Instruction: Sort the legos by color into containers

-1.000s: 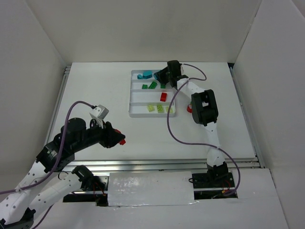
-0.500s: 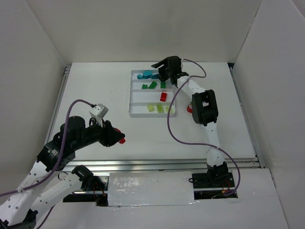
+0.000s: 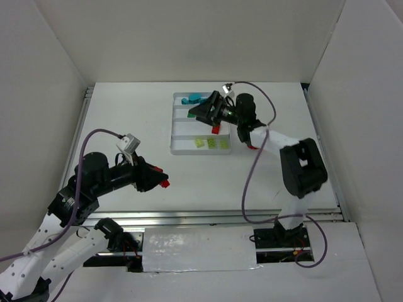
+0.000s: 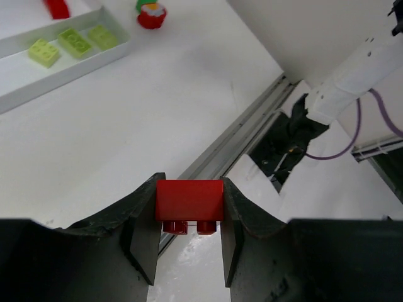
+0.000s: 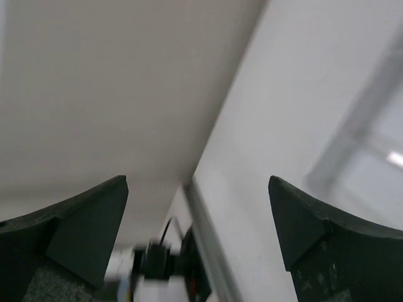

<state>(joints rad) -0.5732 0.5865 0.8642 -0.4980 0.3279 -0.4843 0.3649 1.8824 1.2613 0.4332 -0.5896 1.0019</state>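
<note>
My left gripper [image 3: 162,182] hovers above the near left of the table, shut on a red lego [image 4: 189,200] that sits squarely between its jaws with the studs pointing down. The white tray of containers [image 3: 172,133] lies at the far centre. Teal legos [image 3: 192,99] fill its far compartment, a red lego [image 3: 216,130] lies in the third, and three yellow-green legos [image 3: 212,143] in the nearest; these yellow-green legos [image 4: 75,42] also show in the left wrist view. My right gripper [image 3: 203,111] hangs open over the tray's second compartment and hides most of it. Nothing is between its fingers [image 5: 82,220].
A small red and green object [image 4: 151,14] stands just right of the tray, partly under my right arm [image 3: 264,135]. White walls close the table on three sides. A metal rail [image 3: 214,217] runs along the near edge.
My right gripper opened wide and its wrist swung up over the tray's middle. My left gripper rose slightly, still clamped on the red lego.
</note>
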